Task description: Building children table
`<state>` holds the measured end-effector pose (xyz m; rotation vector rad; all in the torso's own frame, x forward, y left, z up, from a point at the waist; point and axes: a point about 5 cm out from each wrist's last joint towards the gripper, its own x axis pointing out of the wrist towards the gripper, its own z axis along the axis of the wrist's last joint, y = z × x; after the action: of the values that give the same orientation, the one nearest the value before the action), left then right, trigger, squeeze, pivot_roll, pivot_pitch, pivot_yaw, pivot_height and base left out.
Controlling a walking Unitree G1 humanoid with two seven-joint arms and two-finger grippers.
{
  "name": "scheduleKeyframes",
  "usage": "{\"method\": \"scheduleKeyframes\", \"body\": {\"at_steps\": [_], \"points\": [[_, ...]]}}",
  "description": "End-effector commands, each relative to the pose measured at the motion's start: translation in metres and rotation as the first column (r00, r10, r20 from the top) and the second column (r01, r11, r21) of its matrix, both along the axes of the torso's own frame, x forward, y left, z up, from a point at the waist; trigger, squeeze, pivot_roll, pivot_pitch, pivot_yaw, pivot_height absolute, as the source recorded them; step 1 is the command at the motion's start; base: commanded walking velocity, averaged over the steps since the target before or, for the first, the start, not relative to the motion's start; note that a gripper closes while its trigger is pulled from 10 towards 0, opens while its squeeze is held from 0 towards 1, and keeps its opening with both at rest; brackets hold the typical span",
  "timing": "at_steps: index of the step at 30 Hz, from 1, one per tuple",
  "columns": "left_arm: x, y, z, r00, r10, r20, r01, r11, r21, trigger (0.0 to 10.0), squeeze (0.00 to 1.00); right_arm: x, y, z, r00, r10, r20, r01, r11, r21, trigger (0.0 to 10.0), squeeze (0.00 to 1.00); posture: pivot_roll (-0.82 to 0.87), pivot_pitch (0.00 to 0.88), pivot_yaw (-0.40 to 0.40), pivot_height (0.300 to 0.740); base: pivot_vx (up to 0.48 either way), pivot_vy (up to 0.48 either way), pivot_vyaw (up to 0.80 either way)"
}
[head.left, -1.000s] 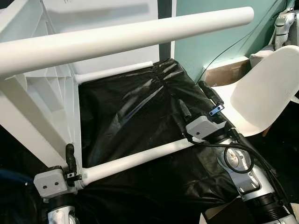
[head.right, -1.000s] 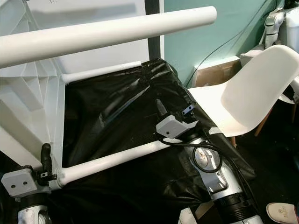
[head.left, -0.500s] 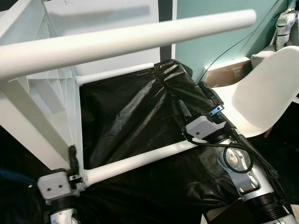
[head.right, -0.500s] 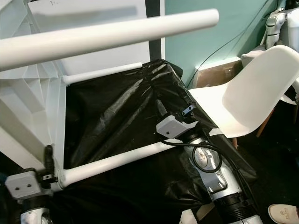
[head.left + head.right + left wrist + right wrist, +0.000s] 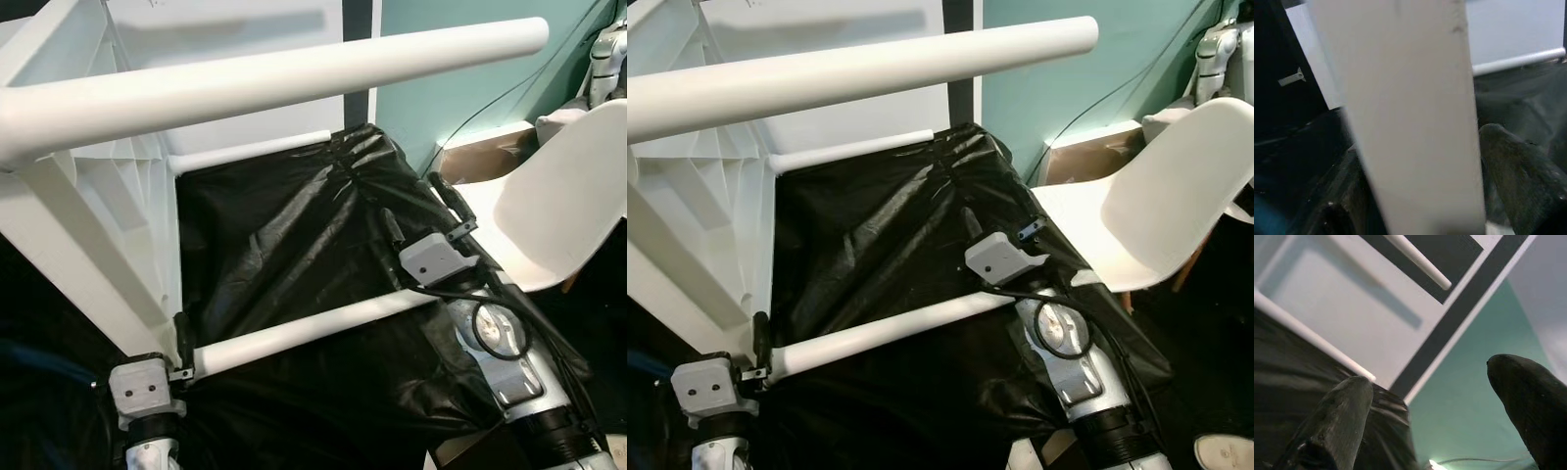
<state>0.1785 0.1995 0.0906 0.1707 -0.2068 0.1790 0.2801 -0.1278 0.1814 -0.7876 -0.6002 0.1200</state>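
The white children's table [image 5: 108,196] stands tipped on its side, its ribbed underside facing right. One leg [image 5: 294,73] juts out across the top. A second leg [image 5: 304,328] runs low, and a third leg [image 5: 255,149] lies at the back. My left gripper [image 5: 181,338] is at the base of the low leg, shut on the table's white rim [image 5: 1410,122]. My right gripper [image 5: 416,208] is open just past the low leg's free end. Nothing lies between its fingers [image 5: 1337,421].
A black plastic sheet [image 5: 284,235] covers the surface under the table. A white shell chair [image 5: 558,206] stands close on the right, and a cardboard box [image 5: 480,157] sits against the teal wall behind it. A light shoe [image 5: 1225,452] lies on the floor at the bottom right.
My left gripper has moved to the right with the table's lower corner, so the table has swung a little. The view has also drifted slightly. My right gripper stays open in much the same place.
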Motion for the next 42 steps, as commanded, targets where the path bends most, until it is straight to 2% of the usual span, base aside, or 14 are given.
{"method": "scheduleKeyframes", "body": {"at_steps": [1,5,18,32,42], "points": [[0.0009,0.0000,-0.0022,1.000,-0.011,-0.019,0.011,1.000,0.009,10.0,0.00,0.0008,0.0010,-0.0022,1.000,0.005,-0.019,-0.005,1.000,0.017,10.0,0.00,0.04,0.000,0.083,0.740,0.000,0.000,0.00],[0.0014,0.0000,-0.0020,1.000,-0.013,-0.023,0.013,1.000,0.017,10.0,0.00,0.0015,0.0010,-0.0030,1.000,0.000,-0.024,0.000,1.000,0.008,10.0,0.00,0.04,0.000,0.085,0.740,0.000,0.000,0.00],[0.0014,0.0007,-0.0016,0.999,-0.019,-0.026,0.020,0.999,0.025,10.0,0.00,0.0025,0.0004,-0.0054,0.999,-0.022,-0.027,0.022,1.000,0.007,10.0,0.00,0.04,0.000,0.093,0.740,0.000,0.000,0.55],[0.0023,0.0016,-0.0005,0.999,-0.036,-0.031,0.037,0.998,0.047,10.0,0.00,0.0035,0.0019,-0.0062,0.999,-0.015,-0.031,0.016,0.999,0.031,10.0,0.00,0.05,0.000,0.105,0.740,0.000,0.000,0.00],[-0.0067,-0.0034,0.0051,0.994,-0.106,-0.024,0.108,0.989,0.101,10.0,0.00,0.0018,0.0032,-0.0058,0.999,-0.039,0.009,0.039,0.999,-0.007,10.0,0.00,0.06,0.000,0.108,0.740,0.000,0.000,0.00]]}}
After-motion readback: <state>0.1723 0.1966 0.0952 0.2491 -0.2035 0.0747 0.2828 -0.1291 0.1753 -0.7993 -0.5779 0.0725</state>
